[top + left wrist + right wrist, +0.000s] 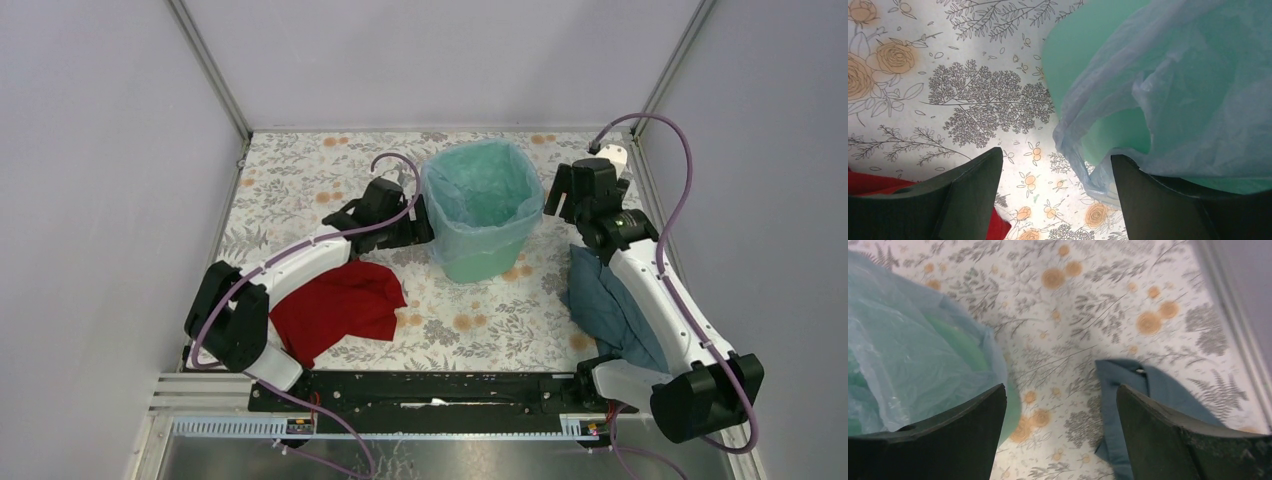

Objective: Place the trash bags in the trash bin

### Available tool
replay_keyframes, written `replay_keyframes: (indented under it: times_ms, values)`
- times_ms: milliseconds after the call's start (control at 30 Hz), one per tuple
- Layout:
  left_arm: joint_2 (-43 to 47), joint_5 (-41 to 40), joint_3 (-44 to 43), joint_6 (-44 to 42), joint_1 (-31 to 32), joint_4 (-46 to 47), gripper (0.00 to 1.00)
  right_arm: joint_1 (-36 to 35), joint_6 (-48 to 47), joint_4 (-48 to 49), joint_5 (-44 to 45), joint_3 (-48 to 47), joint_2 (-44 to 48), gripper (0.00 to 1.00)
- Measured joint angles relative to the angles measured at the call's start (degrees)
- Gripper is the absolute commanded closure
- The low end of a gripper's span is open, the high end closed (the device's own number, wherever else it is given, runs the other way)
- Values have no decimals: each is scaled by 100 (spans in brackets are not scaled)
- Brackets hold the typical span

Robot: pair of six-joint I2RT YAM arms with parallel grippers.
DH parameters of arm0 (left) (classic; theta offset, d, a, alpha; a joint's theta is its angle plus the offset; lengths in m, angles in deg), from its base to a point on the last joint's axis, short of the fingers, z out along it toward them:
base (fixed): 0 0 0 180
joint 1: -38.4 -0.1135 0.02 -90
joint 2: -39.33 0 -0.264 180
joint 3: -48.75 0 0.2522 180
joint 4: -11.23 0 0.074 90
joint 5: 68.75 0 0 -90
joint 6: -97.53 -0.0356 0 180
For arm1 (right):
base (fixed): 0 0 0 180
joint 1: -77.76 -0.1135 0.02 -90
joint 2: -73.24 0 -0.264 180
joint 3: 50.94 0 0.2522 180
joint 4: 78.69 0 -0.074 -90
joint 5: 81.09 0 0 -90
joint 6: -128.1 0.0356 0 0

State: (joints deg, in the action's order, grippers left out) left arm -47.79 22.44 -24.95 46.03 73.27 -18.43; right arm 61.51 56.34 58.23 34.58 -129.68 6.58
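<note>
The mint-green trash bin (pixel 487 258) stands upright at the back middle of the floral table. A thin bluish trash bag (pixel 470 190) lines it and drapes over its rim. My left gripper (pixel 424 228) is low at the bin's left side, open. In the left wrist view the left gripper (pixel 1056 156) has only tablecloth between its fingers, and the trash bag's hanging edge (pixel 1188 100) over the bin (pixel 1083 45) lies against its right finger. My right gripper (pixel 556 200) hovers just right of the rim, open and empty. In its own view the right gripper (pixel 1060 390) has the bag (pixel 903 355) at left.
A red cloth (pixel 340 305) lies crumpled at the front left, under the left arm. A blue-grey cloth (pixel 610 310) lies at the right beneath the right arm, its corner (pixel 1148 385) by the right finger. Grey enclosure walls stand on three sides.
</note>
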Motion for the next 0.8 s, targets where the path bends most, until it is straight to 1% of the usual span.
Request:
replay_keyframes:
  times_ms: [167,300,467,567,600,700,800]
  values:
    - [-28,2,-131,-55,-81,-98,14,201,111,542,-940,472,39,12]
    - [-83,9,-251,-127,-168,-140,13,212,136,1062,-1764,1086,426,11]
    - [-382,-120,-638,-378,-402,-420,7,249,433,1333,-2771,1641,798,11]
    - [-553,-476,-1027,-634,-608,-745,2,188,717,1502,-3392,1856,868,10]
    - [-568,-739,-1231,-791,-684,-957,1,136,800,1508,-3589,1906,879,10]
    - [-533,-1034,-1460,-977,-723,-1198,1,-44,903,1506,-4009,1939,898,10]
    - [-348,-1316,-1508,-1143,-763,-1488,1,-133,890,1456,-4210,1941,1023,9]
